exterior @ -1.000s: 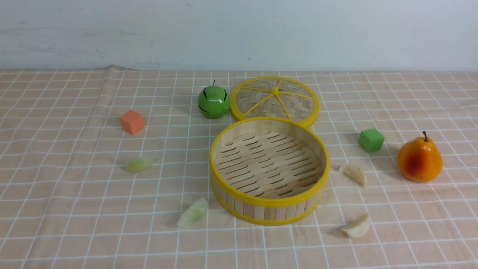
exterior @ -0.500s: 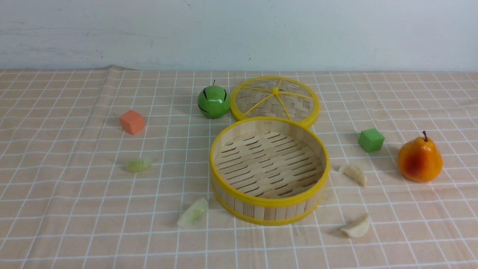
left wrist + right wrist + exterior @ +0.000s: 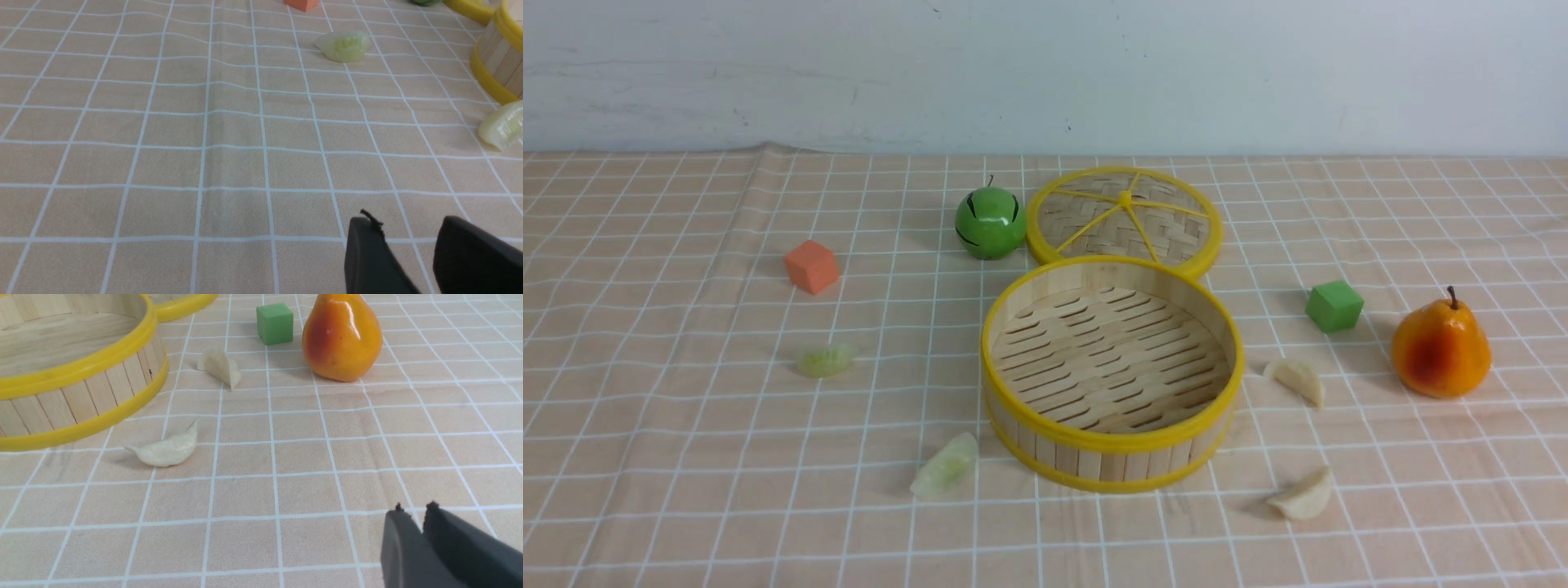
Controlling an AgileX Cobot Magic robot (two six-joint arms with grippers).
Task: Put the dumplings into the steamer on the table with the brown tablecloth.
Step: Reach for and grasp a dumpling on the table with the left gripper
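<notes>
The round bamboo steamer (image 3: 1111, 447) with yellow rims sits on the light brown tablecloth (image 3: 686, 457) with white squares. All four little dumplings lie on the cloth outside it. One pale green dumpling (image 3: 826, 360) lies well to its left, and another green dumpling (image 3: 946, 466) lies just beside its wall. Two cream-white dumplings (image 3: 1296, 380) (image 3: 1303, 495) lie on its right. The left gripper (image 3: 406, 220) has its black fingers spread apart and holds nothing. The right gripper (image 3: 414, 506) shows only a thin gap and holds nothing.

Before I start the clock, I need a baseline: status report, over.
Left gripper jaws open, empty; right gripper jaws barely parted, empty. Four dumplings on tablecloth, steamer empty. Nothing blocks it.
</notes>
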